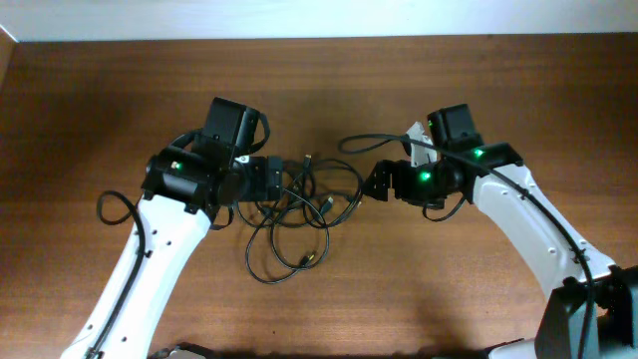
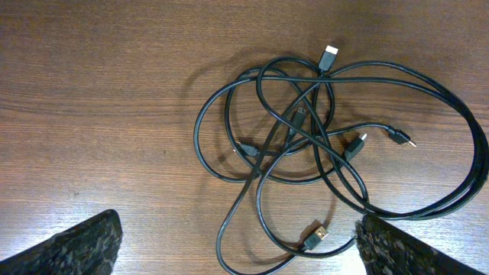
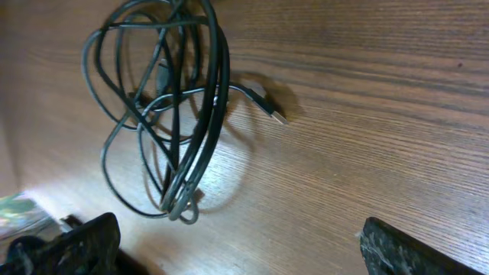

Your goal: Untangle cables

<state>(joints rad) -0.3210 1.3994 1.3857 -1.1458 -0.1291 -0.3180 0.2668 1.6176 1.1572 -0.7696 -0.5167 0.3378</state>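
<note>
Robotics lab or test bench, most likely. Signs: two white robot arms, left arm [image 1: 150,269] and right arm [image 1: 523,219], working over brown wood-grain table [image 1: 80,100]; green status lights [image 1: 426,178] glowing on wrists; plain pale wall [image 1: 299,18] along far edge; tangle of thin black cables [image 1: 299,214] laid out as test piece between arms.

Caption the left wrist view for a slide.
Open left pincer poised over tangled black cables on a wooden table.
</note>
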